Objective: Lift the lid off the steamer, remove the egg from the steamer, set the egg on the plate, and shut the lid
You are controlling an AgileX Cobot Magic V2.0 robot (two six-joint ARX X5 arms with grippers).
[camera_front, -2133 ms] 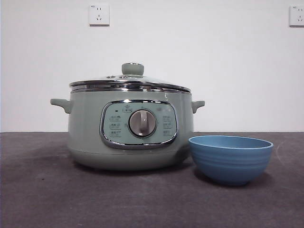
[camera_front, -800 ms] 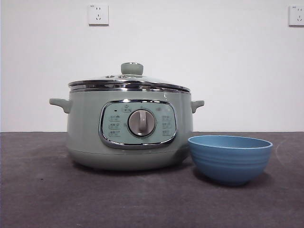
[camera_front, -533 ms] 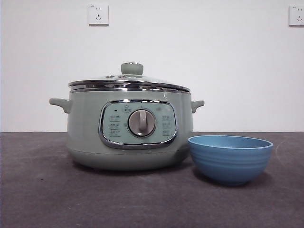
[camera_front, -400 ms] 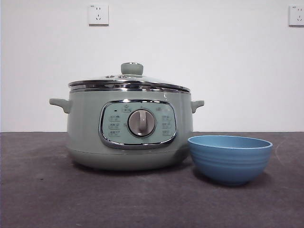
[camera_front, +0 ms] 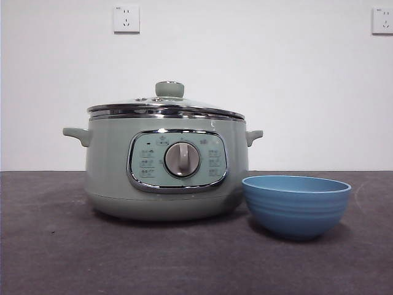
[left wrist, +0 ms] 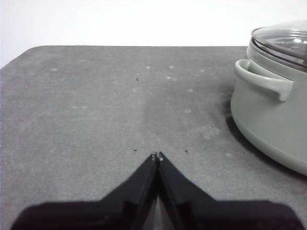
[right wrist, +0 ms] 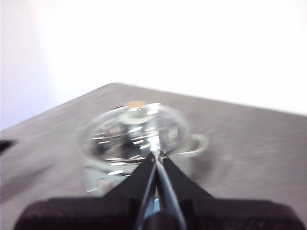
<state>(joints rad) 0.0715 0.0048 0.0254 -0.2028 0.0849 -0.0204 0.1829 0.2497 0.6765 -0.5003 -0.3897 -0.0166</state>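
The pale green steamer (camera_front: 166, 166) stands on the dark table with its glass lid (camera_front: 164, 109) seated on it, green knob (camera_front: 169, 89) upright. The blue bowl-shaped plate (camera_front: 296, 204) sits beside it, empty as far as I see. The egg is hidden. My left gripper (left wrist: 156, 156) is shut and empty, low over the table, apart from the steamer's side handle (left wrist: 263, 84). My right gripper (right wrist: 156, 154) is shut and empty, raised and facing the lid (right wrist: 136, 129) from a distance; that view is blurred. Neither gripper shows in the front view.
The dark grey table (camera_front: 55, 252) ends at a white wall with two sockets (camera_front: 126, 18). Open tabletop (left wrist: 96, 105) lies beside the steamer in the left wrist view.
In the front view the whole scene has shifted very slightly left; the steamer, lid and plate stay in the same arrangement.
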